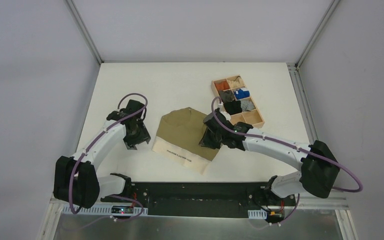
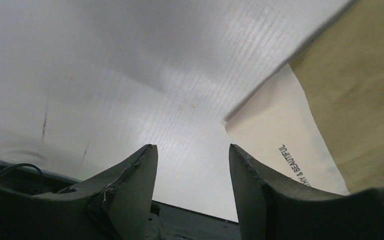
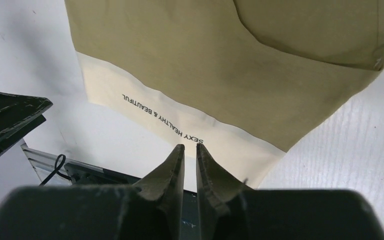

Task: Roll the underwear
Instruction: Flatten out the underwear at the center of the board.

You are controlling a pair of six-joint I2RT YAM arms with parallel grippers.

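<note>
The underwear lies flat at the centre of the surface, its waistband toward 6 o'clock. My left jaws stand spread and empty, just beside its 9 o'clock corner. My right jaws, pressed nearly together and empty, are over its 3 o'clock side.

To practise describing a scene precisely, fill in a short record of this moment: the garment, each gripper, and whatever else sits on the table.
Underwear: olive, lying flat on the table, cream waistband toward the arms, not yet rolled
Left gripper: open, beside the waistband's left corner, holding nothing
Right gripper: shut, over the underwear's right side
Tray: wooden, far right, small fabric bundles in its compartments
</note>
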